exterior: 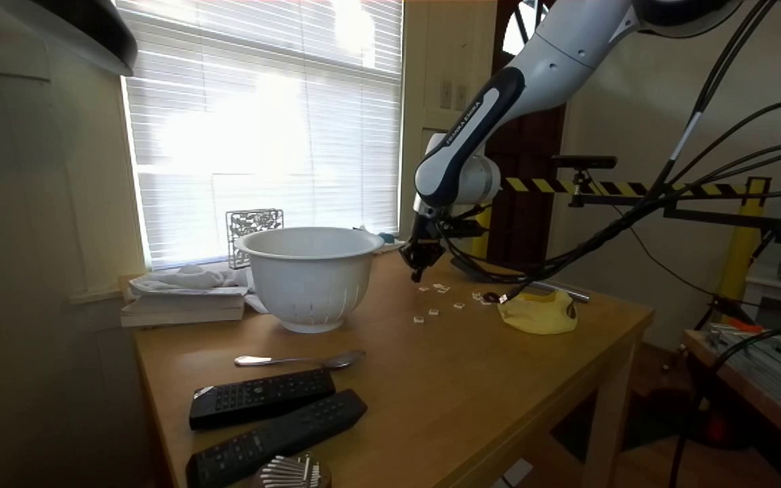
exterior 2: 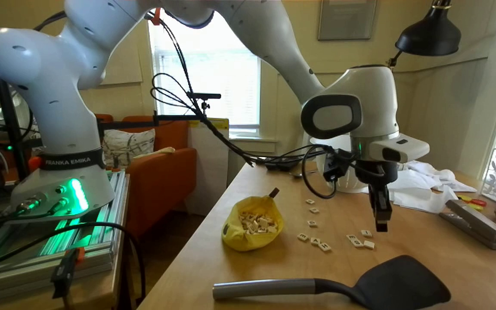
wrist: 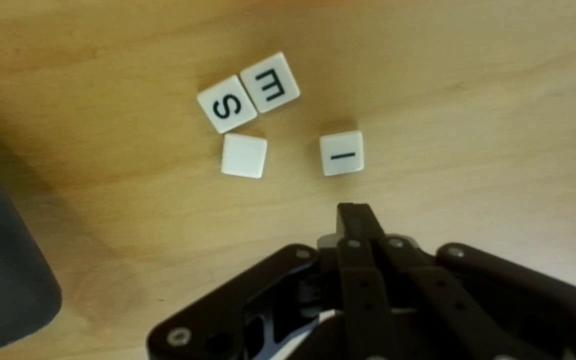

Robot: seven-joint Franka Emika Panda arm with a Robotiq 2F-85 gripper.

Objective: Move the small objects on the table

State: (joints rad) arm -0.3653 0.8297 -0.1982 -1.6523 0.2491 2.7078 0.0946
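Note:
The small objects are cream-white letter tiles scattered on the wooden table (exterior: pixel 417 386). Four-sided and flat, they show in the wrist view as an S tile (wrist: pixel 227 104) touching an E tile (wrist: pixel 270 82), a blank-faced tile (wrist: pixel 244 155) just under the S, and a lone I tile (wrist: pixel 342 154). Several more, such as the H tile (exterior 2: pixel 324 247), lie between these and the yellow bag. My gripper (wrist: pixel 353 207) is shut with its fingertips together and nothing between them. It points down above the tabletop, close to the I tile; in an exterior view the gripper (exterior 2: pixel 381 227) hangs beside that group.
A yellow bag (exterior 2: pixel 241 243) full of tiles stands open near the table edge. A black spatula (exterior 2: pixel 403 284) lies close to the tiles, and a stapler (exterior 2: pixel 478 224) sits beyond. The large white bowl (exterior: pixel 309 285), a spoon (exterior: pixel 295 360) and two remotes (exterior: pixel 262 396) occupy the opposite end.

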